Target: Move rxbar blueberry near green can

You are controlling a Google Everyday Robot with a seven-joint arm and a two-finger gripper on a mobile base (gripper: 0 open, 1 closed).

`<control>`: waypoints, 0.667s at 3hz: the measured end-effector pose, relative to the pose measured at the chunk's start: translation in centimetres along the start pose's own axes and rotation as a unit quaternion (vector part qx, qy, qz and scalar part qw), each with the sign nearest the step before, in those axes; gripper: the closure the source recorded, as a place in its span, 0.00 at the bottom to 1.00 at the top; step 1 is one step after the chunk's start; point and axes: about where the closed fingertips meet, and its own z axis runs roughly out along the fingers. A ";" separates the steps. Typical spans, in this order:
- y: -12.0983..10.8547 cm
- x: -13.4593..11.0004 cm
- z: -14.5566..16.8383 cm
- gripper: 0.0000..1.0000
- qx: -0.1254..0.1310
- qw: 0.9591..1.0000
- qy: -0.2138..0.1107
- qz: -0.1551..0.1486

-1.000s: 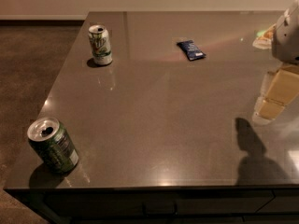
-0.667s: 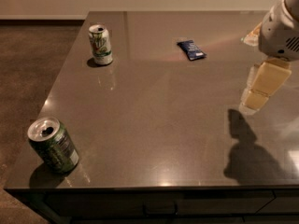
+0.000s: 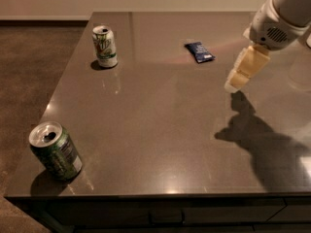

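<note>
The rxbar blueberry (image 3: 199,52), a small flat dark-blue wrapper, lies on the dark table (image 3: 165,130) toward the back, right of centre. The green can (image 3: 54,151), dark green with a silver top, stands at the table's front left corner. My gripper (image 3: 240,76), with pale fingers, hangs above the table on the right, a little in front of and to the right of the bar, and holds nothing. Its shadow falls on the table below it.
A white-and-light-green can (image 3: 105,46) stands at the back left of the table. The table's left edge drops to a brown carpet floor (image 3: 24,81). A wall runs behind the table.
My gripper and arm have moved left and toward the back of the table, closer to the bar. The bar and both cans have not moved.
</note>
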 end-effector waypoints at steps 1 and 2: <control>-4.4 -1.0 2.9 0.00 0.017 0.998 -0.019 0.053; -8.0 -1.9 5.5 0.00 0.044 0.992 -0.032 0.113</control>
